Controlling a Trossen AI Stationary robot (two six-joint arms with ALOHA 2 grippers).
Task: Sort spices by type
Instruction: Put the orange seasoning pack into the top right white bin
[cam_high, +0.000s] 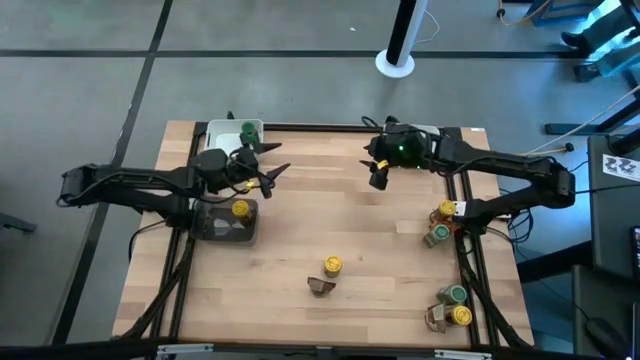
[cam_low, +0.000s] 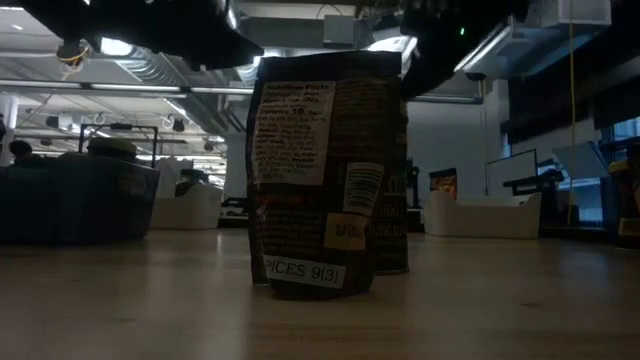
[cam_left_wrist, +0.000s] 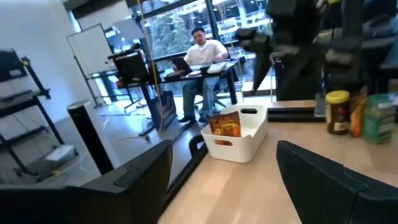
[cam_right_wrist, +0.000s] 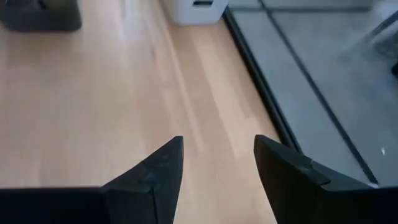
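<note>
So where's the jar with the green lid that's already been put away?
From above, the green-lidded jar sits in the white tray at the table's far left corner, just beyond the left gripper.

white tray (cam_high: 214, 131), dark tray (cam_high: 222, 230) — wooden table (cam_high: 330, 210) — seated person (cam_left_wrist: 202, 50)

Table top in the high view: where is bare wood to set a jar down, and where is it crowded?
Bare wood spans the centre, between the dark tray, the right claw and the yellow-lid jar with its packet. The right edge is crowded: one jar cluster, another by the front corner.
</note>
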